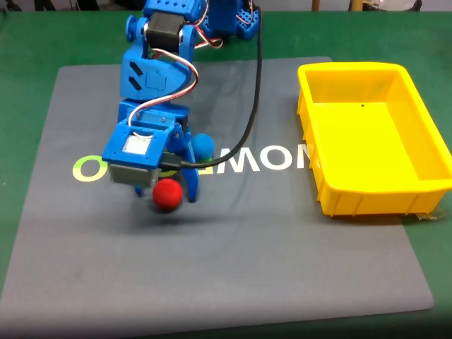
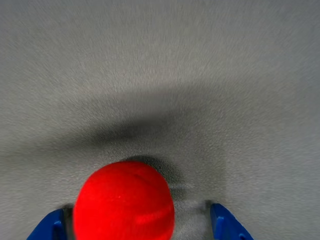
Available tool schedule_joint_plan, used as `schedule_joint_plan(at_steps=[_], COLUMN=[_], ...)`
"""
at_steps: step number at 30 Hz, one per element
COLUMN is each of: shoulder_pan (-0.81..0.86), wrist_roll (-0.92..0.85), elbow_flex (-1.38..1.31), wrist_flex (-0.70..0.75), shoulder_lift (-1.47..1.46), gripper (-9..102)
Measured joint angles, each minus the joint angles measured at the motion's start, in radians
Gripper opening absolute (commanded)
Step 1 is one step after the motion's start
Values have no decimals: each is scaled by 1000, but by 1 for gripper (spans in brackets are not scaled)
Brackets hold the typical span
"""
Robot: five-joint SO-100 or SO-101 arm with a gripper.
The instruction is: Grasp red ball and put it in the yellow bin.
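We see the yellow bin [image 1: 374, 138] w/ nothing inside; gripper [image 2: 140, 227] fingers spread around the red ball [image 2: 124, 200], touching the left one, on the grey mat [image 1: 233, 261].

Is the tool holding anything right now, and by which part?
Nothing is clamped yet. The small matte red ball sits between the open tool's fingers, against the left finger in the wrist view, with a gap to the other.

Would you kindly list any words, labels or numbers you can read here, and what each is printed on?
"MON": white letters on the grey mat, partly cut off by the arm and the yellow bin.
A yellow-green ring, perhaps an "O", on the mat's left in the fixed view.
Pale sticker on the claw: too blurred to read.
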Motion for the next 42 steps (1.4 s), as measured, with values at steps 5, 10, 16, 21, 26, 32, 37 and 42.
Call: schedule_joint_plan(at_steps=[5, 10, 16, 21, 26, 32, 37, 42], shoulder_pan=[0, -2, -23, -21, -21, -23, -41, -98], wrist_roll=[6, 18, 28, 28, 35, 57, 72, 109], elbow_flex=[-34, -67, -77, -78, -89, -98, -98, -98], wrist_flex=[0, 0, 0, 0, 0, 0, 3, 15], shoulder_lift=[-32, -60, -64, -71, -72, -69, 5, 127], gripper=[32, 28, 5, 0, 0, 0, 0, 0])
